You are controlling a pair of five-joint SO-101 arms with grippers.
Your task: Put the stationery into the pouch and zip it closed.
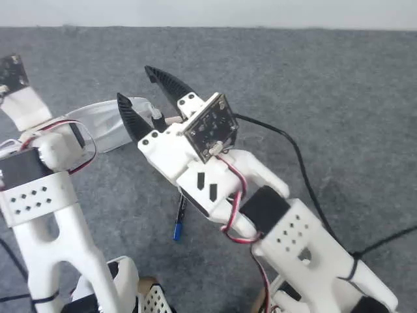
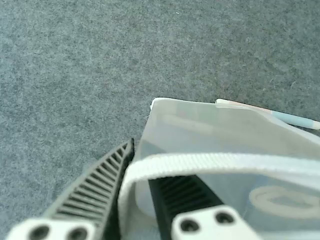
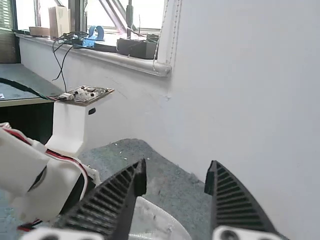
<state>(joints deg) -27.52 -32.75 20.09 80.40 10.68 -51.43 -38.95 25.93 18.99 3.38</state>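
Left fingers (image 2: 141, 167): nearly closed, pinching the woven rim of the pouch (image 2: 215, 135). One black finger is outside the wall and the other is under it.
Right fingers (image 1: 134, 83): spread wide with nothing between them. They are raised above the tabletop (image 1: 326, 98) and point toward 11 o'clock in the high view. In the right wrist view they (image 3: 177, 170) point at a white wall (image 3: 250, 100).
Pouch: translucent white, lying on the tabletop at about 8 o'clock from the right fingers in the high view (image 1: 104, 124). Its near end is hidden under the left arm. The mouth looks open where the rim is lifted.
Pouch contents: a pale oblong shape (image 2: 280, 197) shows through the wall. I cannot tell what it is.
Pale pen (image 2: 295, 119): light blue with a white end, lying along the far edge of the pouch. I cannot tell whether it is inside or just beside it.
Dark pen (image 1: 178, 218): blue-tipped, on the tabletop outside the pouch, at about 5 o'clock from the right fingers and partly under the right arm.
Writing: the marks on the camera board (image 1: 210, 125) on the right wrist are too small to read.
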